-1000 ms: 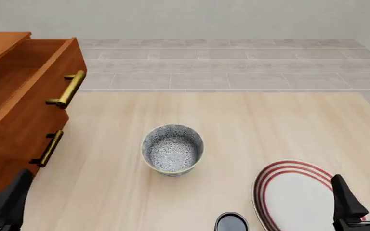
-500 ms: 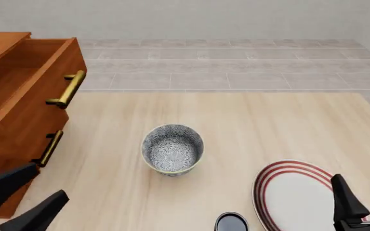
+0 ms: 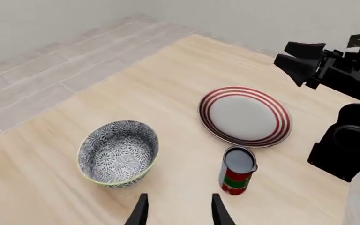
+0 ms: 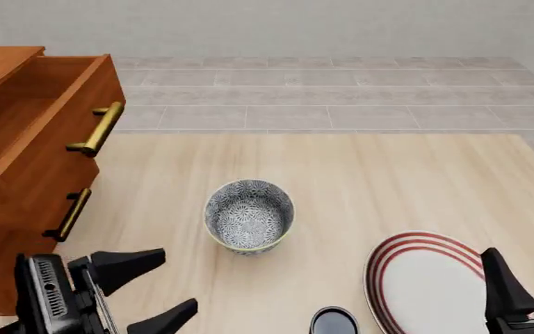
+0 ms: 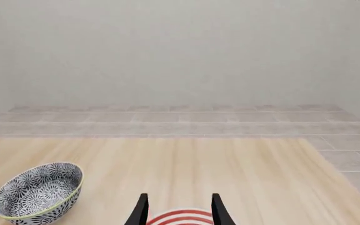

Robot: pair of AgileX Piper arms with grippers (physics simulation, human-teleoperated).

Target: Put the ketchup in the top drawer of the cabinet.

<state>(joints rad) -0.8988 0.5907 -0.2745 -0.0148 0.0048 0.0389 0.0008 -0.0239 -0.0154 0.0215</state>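
The ketchup [image 3: 236, 176], a small red can with a dark top and a green band, stands upright on the table beside the plate; in the front view only the ketchup's dark top [image 4: 334, 322] shows at the lower edge. My left gripper [image 4: 179, 279] is open and empty, left of the can and pointing toward it; in its own view the left gripper [image 3: 178, 208] has nothing between its fingers. My right gripper [image 4: 519, 254] hangs open over the plate's right side. The cabinet [image 4: 7, 229] stands at far left with its top drawer [image 4: 35, 125] pulled open.
A patterned grey bowl [image 4: 248, 214] sits mid-table between the cabinet and the can. A white plate with red rings [image 4: 425, 278] lies at the front right. Brass handles [image 4: 100, 129] stick out from the drawer fronts. The right arm [image 3: 348, 145] is over the plate's right edge.
My left arm has swung in from the lower left edge and turned right, so its open fingers now point toward the can. The right gripper has barely moved.
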